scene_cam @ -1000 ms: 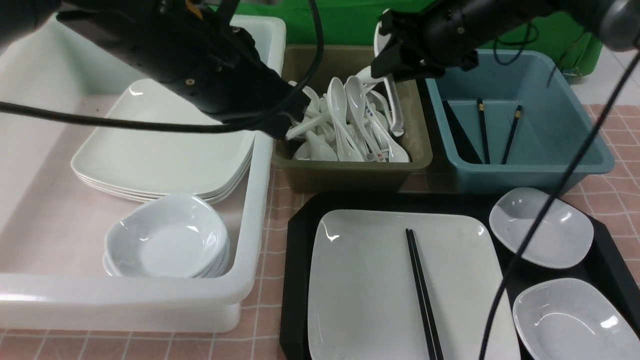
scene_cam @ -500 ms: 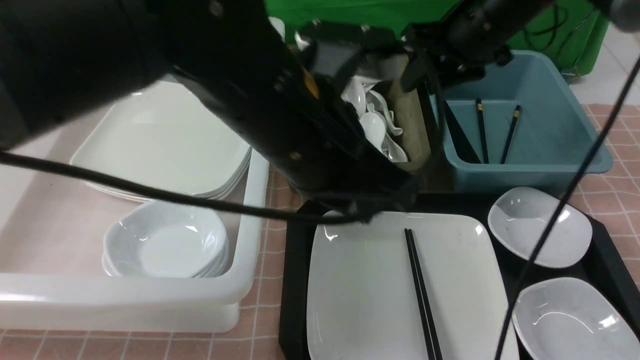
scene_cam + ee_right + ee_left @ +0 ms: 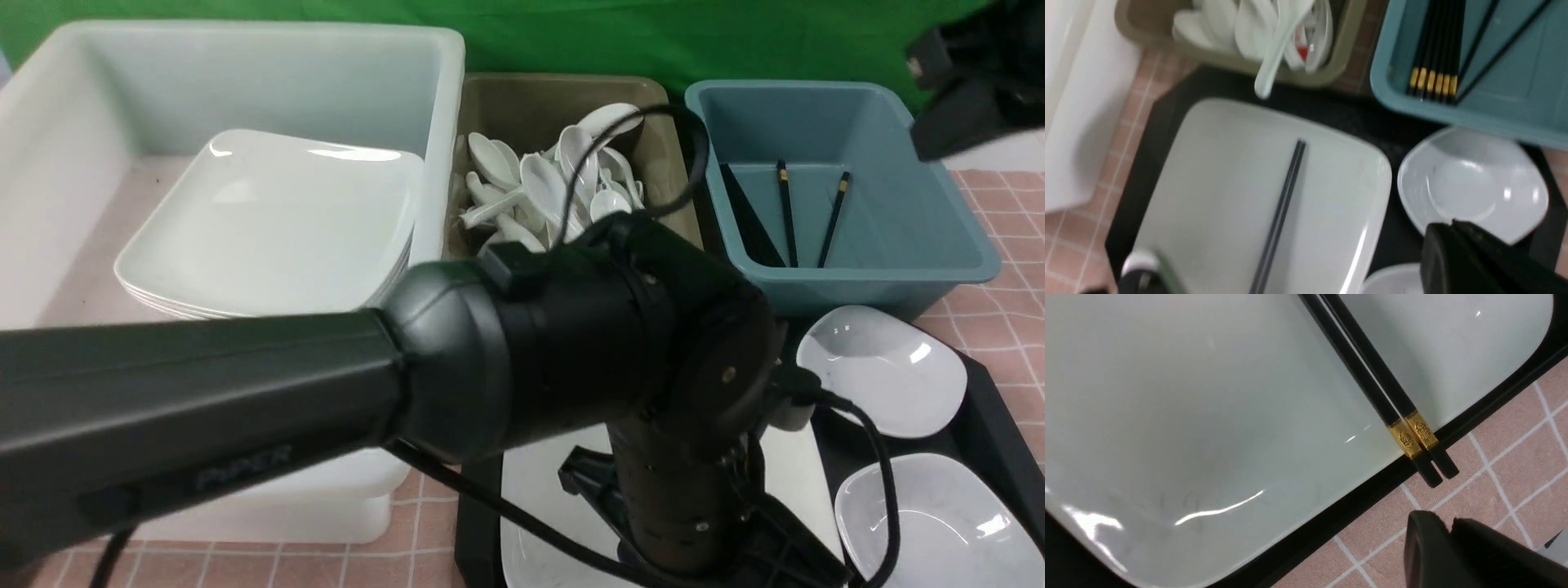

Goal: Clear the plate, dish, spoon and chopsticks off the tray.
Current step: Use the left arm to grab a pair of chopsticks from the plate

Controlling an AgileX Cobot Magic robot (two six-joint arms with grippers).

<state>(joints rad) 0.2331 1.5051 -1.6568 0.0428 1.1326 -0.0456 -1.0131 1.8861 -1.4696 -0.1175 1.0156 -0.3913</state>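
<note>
Left pincer [image 3: 1447, 522] shows only as a dark tip at the edge of its own wrist view. It hangs over the pink checked cloth [image 3: 1506, 457] just off the near edge of the tray [image 3: 1331, 522], close to the gold-banded ends of the chopsticks [image 3: 1372, 384]. I cannot tell whether its jaws are parted or together, and I see nothing in them. My right pincer [image 3: 1449, 234] is likewise a dark blur, raised well above the tray, and I cannot tell its state either. By my reckoning most of the job is left. The large square plate [image 3: 1216, 196] lies on the tray with the chopsticks side by side across it, their ends reaching past the plate's rim and over the tray's edge. A far dish [image 3: 882, 371] and a near dish [image 3: 931, 523] sit on the tray's right side. No spoon shows on the tray, so I take it the spoon is already among the white soup spoons [image 3: 539, 180] heaped in the olive tub [image 3: 522, 94], where one [image 3: 1274, 61] leans out over the near rim. The blue tub [image 3: 849, 269] holds other chopsticks, and the white tub [image 3: 245, 82] holds a stack of plates [image 3: 269, 220]. My left arm [image 3: 571, 351] fills the front view, hiding most of the plate, all of the chopsticks and the white tub's near end. The near dish is cut off at the frame edge, and the right wrist view is smeared.
</note>
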